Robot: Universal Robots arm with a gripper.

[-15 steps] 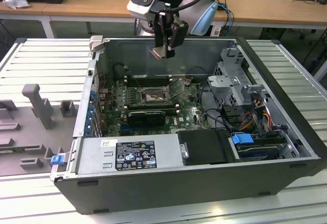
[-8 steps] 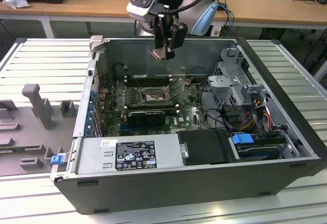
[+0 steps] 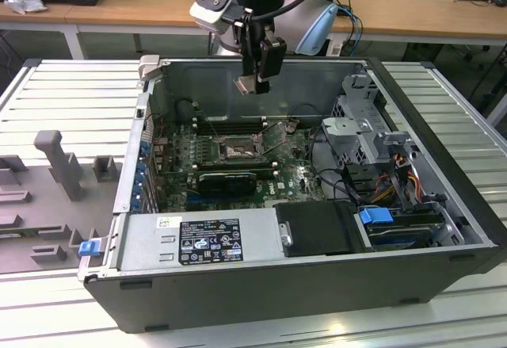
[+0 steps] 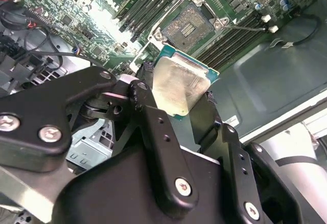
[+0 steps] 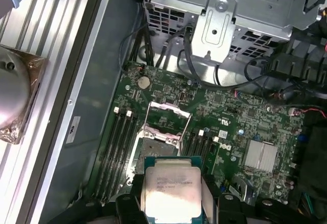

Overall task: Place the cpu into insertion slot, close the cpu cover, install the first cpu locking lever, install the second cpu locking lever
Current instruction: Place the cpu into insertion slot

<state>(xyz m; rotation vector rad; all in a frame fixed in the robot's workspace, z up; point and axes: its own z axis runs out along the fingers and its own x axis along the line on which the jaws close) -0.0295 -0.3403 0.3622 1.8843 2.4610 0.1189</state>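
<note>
My gripper (image 3: pixel 253 86) hangs above the open computer case, shut on the cpu (image 3: pixel 248 85). The cpu is a small square chip with a pale metal face (image 4: pixel 179 89) and a green edge, pinched between two black fingers (image 4: pixel 145 94). It hovers well above the green motherboard (image 5: pixel 240 127), apart from it. Below it lies the insertion slot (image 5: pixel 153 150), a square socket with a dark pin field (image 4: pixel 191 24), bare and uncovered (image 3: pixel 236 151). The cpu cover (image 5: pixel 164 105), a thin silver frame, stands flipped open at one edge of the socket. A thin wire lever (image 4: pixel 245 27) juts out beside the socket.
Long black memory slots (image 5: pixel 115 147) flank the socket on both sides. A silver drive cage (image 3: pixel 360 126) with cables sits on the exterior view's right. The power supply (image 3: pixel 202 241) and a black shroud (image 3: pixel 321 229) fill the near side. Grey fixtures (image 3: pixel 55 162) stand outside the case.
</note>
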